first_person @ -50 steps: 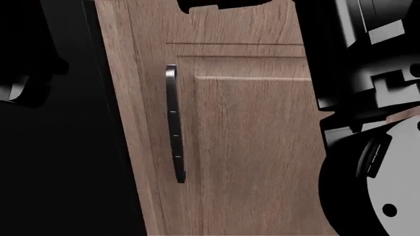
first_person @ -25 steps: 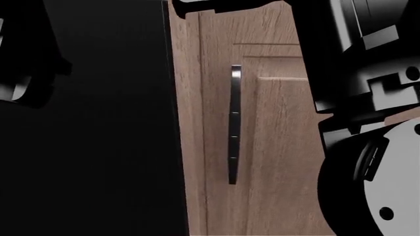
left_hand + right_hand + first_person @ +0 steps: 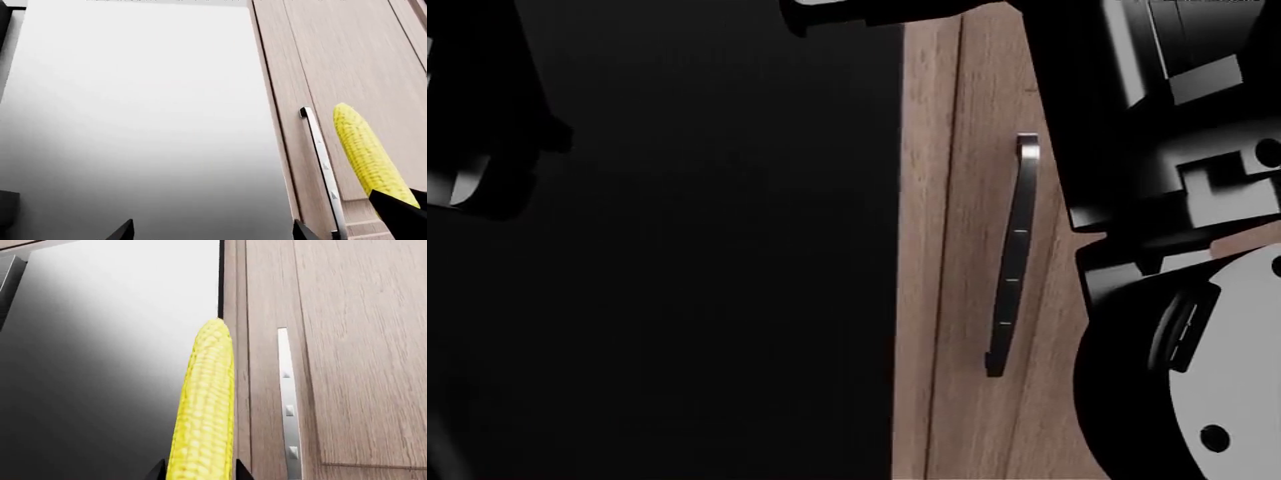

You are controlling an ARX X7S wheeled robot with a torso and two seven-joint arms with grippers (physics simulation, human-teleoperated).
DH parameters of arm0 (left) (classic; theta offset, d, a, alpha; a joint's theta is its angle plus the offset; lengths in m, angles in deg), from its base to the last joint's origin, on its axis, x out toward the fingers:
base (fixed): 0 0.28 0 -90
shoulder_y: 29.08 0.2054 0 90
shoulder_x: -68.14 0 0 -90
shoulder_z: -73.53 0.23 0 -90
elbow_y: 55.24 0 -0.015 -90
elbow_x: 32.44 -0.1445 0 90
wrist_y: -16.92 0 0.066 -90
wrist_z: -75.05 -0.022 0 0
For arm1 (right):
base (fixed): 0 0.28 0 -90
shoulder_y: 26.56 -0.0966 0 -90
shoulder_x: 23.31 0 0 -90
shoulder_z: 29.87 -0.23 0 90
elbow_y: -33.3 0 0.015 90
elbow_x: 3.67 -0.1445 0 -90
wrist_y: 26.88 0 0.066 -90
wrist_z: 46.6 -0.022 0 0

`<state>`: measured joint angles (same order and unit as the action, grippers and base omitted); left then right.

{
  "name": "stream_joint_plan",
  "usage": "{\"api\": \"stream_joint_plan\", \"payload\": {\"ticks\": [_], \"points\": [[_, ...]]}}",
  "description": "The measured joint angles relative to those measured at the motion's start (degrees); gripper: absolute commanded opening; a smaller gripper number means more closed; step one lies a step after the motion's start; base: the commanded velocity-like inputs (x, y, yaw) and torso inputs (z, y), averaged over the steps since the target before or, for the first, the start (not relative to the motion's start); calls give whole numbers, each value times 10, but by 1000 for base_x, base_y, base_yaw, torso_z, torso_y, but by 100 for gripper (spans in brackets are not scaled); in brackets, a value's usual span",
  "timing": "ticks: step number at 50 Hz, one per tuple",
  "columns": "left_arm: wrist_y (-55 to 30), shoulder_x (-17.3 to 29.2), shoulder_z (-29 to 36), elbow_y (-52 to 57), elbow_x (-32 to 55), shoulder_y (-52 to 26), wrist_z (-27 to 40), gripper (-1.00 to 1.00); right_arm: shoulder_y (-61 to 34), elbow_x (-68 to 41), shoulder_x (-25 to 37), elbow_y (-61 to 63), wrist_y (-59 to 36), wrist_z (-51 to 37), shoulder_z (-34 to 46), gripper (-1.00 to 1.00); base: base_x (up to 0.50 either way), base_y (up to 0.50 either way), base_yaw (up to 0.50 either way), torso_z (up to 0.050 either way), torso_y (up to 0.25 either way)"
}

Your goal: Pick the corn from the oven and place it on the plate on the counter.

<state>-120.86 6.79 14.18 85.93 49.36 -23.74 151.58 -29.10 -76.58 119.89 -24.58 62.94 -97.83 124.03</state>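
Half the corn (image 3: 203,410) hidden between right fingers (image 3: 159,471)

Black angular arm housings (image 3: 1174,150), white disc (image 3: 1234,370)

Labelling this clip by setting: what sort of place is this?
Probably a kitchen: wooden cabinet door with a metal bar handle, a glossy appliance front, and a corn cob held in the right gripper.

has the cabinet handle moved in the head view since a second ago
Yes. The cabinet handle has slid right in frame toward the robot's right arm, so the view itself likely turned.
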Motion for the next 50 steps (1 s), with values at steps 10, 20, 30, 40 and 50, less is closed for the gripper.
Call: {"api": "stream_joint_plan", "payload": {"ticks": [10,20,30,40,50], "points": [[1,0,2,-1,-1,-1,-1,100,-3,9,-1,0,-10,-7,1,-100,-1,188,0,0,0],[1,0,4,-2,-1,-3,-3,100,-5,14,-2,-1,-15,-11,0,-100,-1,172,0,0,0],[1,0,6,-1,1,-5,0,100,-4,16,0,-2,-15,-18,-3,-100,0,0,328,0,0],[2,2,7,0,1,-6,2,100,-1,18,1,-3,-16,-25,-6,-100,0,0,500,0,0],[3,2,8,1,3,-9,4,100,1,18,2,-3,-15,-28,-9,-100,0,0,500,0,1]]}}
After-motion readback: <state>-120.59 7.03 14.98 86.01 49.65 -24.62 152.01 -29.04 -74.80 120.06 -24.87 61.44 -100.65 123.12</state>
